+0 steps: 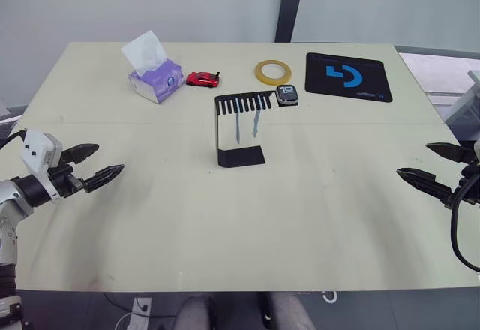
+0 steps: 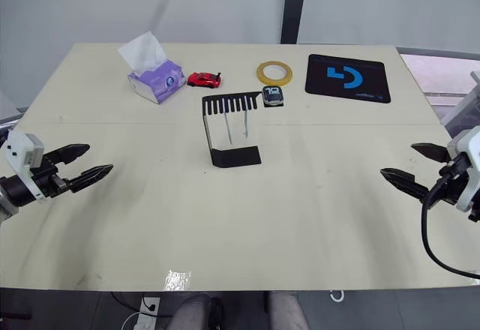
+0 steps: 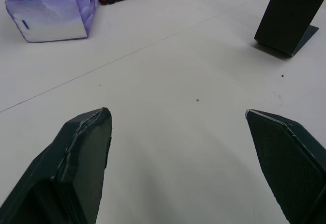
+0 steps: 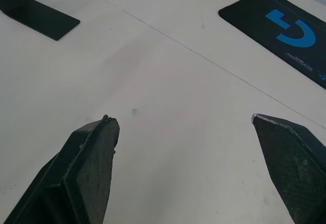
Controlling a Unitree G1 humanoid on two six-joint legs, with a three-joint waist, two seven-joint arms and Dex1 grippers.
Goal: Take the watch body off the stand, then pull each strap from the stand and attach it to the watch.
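**Watch body and straps on stand, both arms idle**

I'm seeing two straps (image 1: 247, 126) hanging thin, hard to resolve, under the stand (image 1: 241, 129); the watch body (image 1: 286, 94) is sitting at its right end. Tape ring (image 1: 273, 71) and mat (image 1: 348, 76) lying just beyond. Left gripper (image 1: 97, 164) and right gripper (image 1: 429, 166) are hovering wide open, empty, well apart.

Wide bare table (image 1: 247, 217) betw. left gripper (image 1: 105, 163) and right gripper (image 1: 424, 166), both w/ fingers spread, no obstacle on near half. Stand (image 1: 240, 129) sits mid-table; its front and both flanks are free. Straps (image 1: 247, 125) hang under top plate, reachable from near side. Watch body (image 1: 286, 94) sits at the plate's right end; tape ring (image 1: 273, 71) just beyond it, black mat (image 1: 348, 76) near on far right. Far left of stand: toy car (image 1: 202, 79) and tissue box (image 1: 154, 75) crowd that side.
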